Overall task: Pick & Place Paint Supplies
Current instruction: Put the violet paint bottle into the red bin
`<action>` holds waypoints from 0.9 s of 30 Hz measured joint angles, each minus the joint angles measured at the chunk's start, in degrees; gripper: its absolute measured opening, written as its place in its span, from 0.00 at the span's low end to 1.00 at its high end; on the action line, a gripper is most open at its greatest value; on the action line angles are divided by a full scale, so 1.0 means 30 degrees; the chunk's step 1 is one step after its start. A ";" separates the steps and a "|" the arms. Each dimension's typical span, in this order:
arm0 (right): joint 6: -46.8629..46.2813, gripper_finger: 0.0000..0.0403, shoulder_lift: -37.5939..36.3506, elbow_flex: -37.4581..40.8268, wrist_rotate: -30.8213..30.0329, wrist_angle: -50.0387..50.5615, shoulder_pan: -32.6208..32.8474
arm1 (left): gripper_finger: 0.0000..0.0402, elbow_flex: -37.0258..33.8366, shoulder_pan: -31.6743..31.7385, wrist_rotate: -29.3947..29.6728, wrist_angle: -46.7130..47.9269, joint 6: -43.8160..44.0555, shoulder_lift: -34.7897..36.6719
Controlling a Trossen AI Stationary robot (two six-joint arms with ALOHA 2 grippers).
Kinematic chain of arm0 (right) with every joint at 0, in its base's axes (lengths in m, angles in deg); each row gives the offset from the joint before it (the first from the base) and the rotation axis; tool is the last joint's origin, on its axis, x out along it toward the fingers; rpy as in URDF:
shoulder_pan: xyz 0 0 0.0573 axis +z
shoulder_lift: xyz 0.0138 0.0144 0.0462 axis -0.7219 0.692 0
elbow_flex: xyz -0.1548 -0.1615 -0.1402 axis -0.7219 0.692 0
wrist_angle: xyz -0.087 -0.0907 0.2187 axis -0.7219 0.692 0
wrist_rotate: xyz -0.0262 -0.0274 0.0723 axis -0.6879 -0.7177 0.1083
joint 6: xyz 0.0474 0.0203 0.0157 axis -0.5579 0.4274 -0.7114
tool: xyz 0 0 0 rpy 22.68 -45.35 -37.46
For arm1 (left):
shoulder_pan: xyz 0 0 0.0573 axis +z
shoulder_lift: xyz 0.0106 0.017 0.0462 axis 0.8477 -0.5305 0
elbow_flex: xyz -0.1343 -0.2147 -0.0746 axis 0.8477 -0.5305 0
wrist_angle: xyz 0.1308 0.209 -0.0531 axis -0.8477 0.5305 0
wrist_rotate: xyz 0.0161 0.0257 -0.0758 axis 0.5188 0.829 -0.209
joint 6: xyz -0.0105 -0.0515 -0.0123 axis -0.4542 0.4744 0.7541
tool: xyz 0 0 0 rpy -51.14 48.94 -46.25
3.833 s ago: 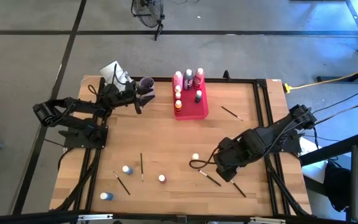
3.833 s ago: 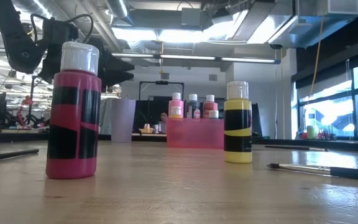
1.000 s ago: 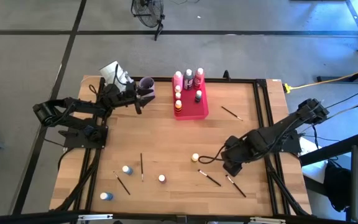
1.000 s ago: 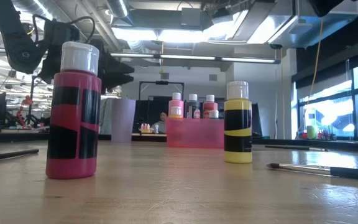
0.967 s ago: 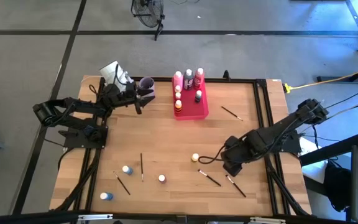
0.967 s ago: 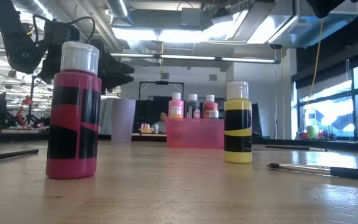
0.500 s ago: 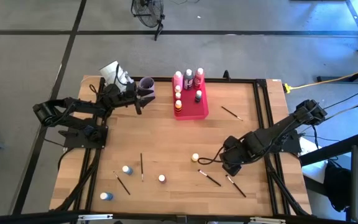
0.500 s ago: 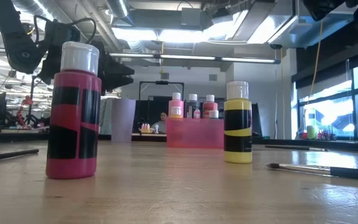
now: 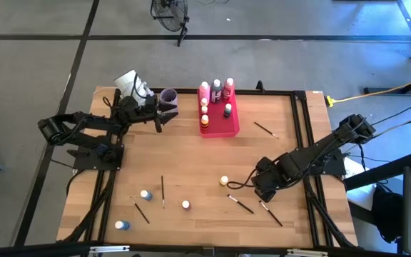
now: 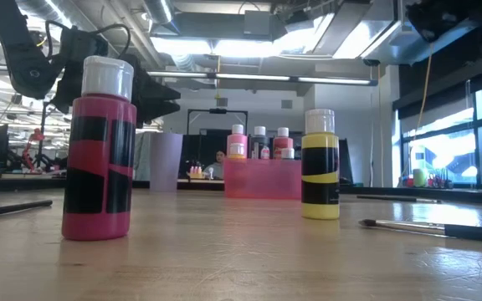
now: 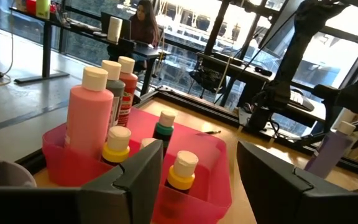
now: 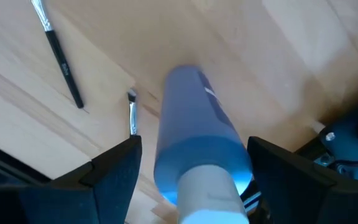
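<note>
Item: blue paint bottle point(image 12: 197, 149). I am seeing it standing between the right gripper point(image 12: 188, 171) fingers, which are still open above the wooden table point(image 9: 191, 164), near the right front.

Loose bottles: a yellow one point(image 9: 224, 181) is standing just left of that gripper; a red one point(image 9: 185, 205) and two blue ones point(image 9: 145, 194) point(image 9: 122, 225) are standing toward the front left. Brushes point(image 9: 163, 191) are lying scattered among them; one more point(image 9: 265, 129) is lying right of the tray.

The pink-red tray point(image 9: 223, 125) is sitting at the back centre, holding several bottles point(image 11: 91, 112). The lilac cup point(image 9: 168, 95) is standing to its left.

The left gripper point(image 9: 167, 111) is hovering beside the cup, fingers apart, gripping nothing.

Room: grey floor is surrounding the table; open wood is lying across the middle. A person point(image 11: 143, 18) is sitting at a desk in the background.

Hard to make out: the right gripper's fingertips are hidden in the high view.
</note>
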 joint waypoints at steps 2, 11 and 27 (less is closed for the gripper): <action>-0.0099 0.73 0.0000 0.0000 0.0242 0.0031 0.0000 | 0.50 0.0000 0.0000 0.0000 -0.0003 0.0007 0.0000; -0.0408 0.72 0.0000 0.0404 0.0351 -0.0383 0.0007 | 0.50 0.0000 0.0000 -0.0097 -0.0003 0.0051 0.0000; -0.1160 0.61 0.0000 0.1566 0.1233 -0.1870 0.0072 | 0.50 0.0000 -0.0342 -0.0124 0.0050 0.0007 0.0000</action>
